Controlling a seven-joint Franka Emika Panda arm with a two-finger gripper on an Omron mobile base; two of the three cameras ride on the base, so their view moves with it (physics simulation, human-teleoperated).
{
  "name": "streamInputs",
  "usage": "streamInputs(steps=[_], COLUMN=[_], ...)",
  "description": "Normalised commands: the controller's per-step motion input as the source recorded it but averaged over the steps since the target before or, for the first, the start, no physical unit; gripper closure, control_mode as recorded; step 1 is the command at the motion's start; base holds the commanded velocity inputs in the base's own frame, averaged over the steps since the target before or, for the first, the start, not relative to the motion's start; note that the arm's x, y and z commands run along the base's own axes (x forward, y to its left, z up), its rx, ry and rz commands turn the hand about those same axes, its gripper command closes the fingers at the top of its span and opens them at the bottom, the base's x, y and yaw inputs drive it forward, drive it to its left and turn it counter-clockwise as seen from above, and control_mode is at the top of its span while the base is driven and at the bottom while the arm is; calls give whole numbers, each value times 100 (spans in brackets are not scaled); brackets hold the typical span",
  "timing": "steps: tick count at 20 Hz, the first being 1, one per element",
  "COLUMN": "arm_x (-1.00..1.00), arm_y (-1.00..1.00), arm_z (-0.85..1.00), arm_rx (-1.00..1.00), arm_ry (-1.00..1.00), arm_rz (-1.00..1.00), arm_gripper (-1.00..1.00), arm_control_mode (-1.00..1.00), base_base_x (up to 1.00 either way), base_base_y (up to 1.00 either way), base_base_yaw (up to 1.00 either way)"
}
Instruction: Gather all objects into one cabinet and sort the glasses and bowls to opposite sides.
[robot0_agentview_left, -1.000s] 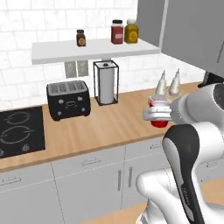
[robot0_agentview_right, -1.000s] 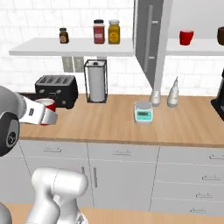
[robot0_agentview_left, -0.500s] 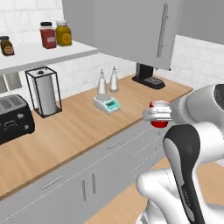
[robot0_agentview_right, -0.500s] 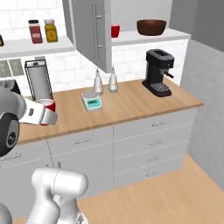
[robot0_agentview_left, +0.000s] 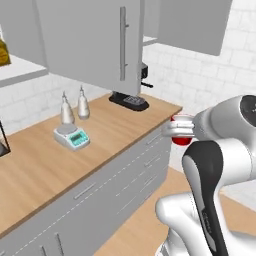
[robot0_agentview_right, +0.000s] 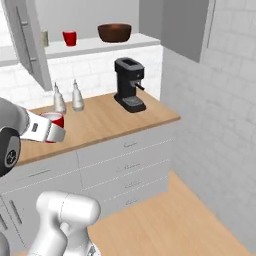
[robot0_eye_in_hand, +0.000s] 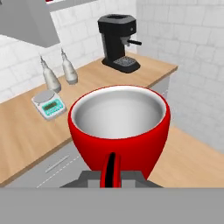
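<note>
My gripper is shut on a short glossy red cup, held upright beyond the counter's right end. In the hand view this cup sits close up, its white inside bare, hiding my fingertips. From the right base the held cup hangs in front of the counter. Up in the open cabinet, with its grey back and white shelf floor, stand a second red cup and the dark brown bowl. A beige shape peeks from behind the left door.
A black coffee machine stands at the wooden counter's right end. Two silver bottles and a small scale sit further left. The grey door with a bar handle hangs over the counter. A tiled wall closes the right side.
The whole scene has slid left as the base turned to the right; toaster and towel holder left the views, the cabinet with the bowl came fully into view. The cup stays gripped.
</note>
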Motion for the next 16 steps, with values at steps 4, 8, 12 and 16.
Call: streamInputs(steps=[4,8,12,16], arm_x=[0,0,0,0], arm_y=[0,0,0,0], arm_z=[0,0,0,0], arm_rx=[0,0,0,0], arm_ry=[0,0,0,0], arm_rz=[0,0,0,0], arm_gripper=[100,100,100,100], arm_control_mode=[100,100,100,100], base_base_x=[32,28,80,51], base_base_y=[-76,-33,0,-19], base_base_yaw=[5,30,50,52])
